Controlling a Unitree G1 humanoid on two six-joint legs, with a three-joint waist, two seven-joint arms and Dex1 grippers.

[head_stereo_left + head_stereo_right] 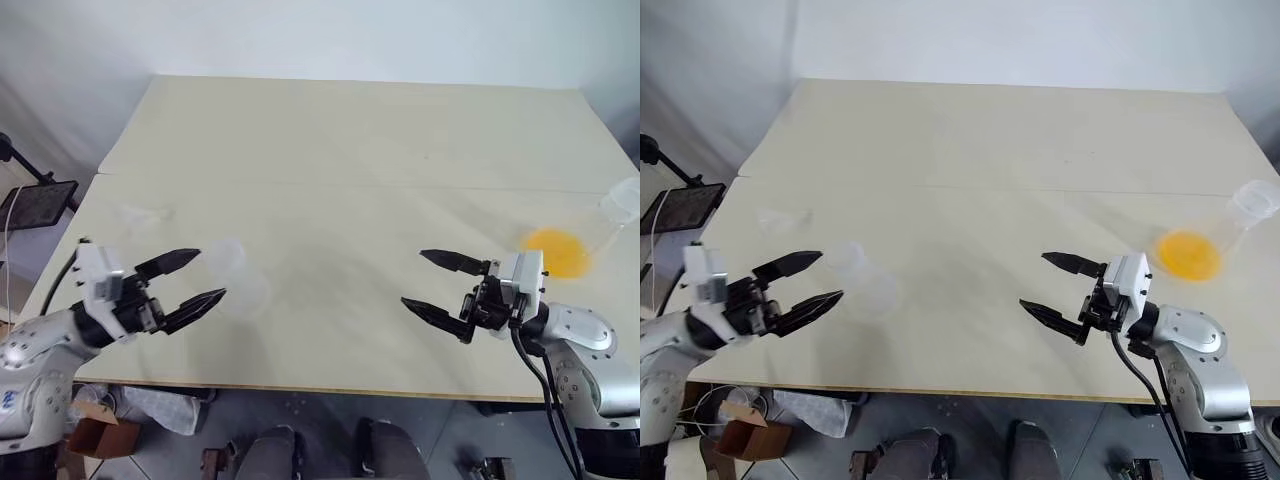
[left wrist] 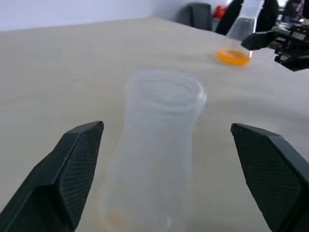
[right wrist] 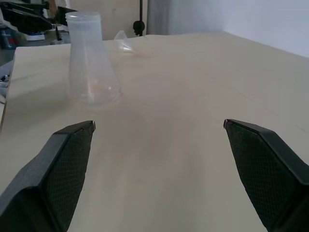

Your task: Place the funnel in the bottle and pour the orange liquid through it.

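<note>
The frosted bottle [image 1: 234, 268] stands upright on the table, left of centre. My left gripper [image 1: 211, 274] is open and level, its fingertips just short of the bottle [image 2: 159, 145], one to each side, not touching. The clear funnel [image 1: 780, 220] lies on the table farther back left, beyond the bottle [image 3: 91, 63] in the right wrist view. The orange liquid [image 1: 553, 252] sits in the bottom of a clear conical flask [image 1: 620, 202] at the right edge. My right gripper [image 1: 412, 277] is open over bare table, left of the flask and pointing toward the bottle.
The pale table [image 1: 340, 150] has wide free room at the back and in the middle. A dark stand with a tablet [image 1: 35, 205] is off its left edge. Boxes and clutter lie on the floor below the front edge.
</note>
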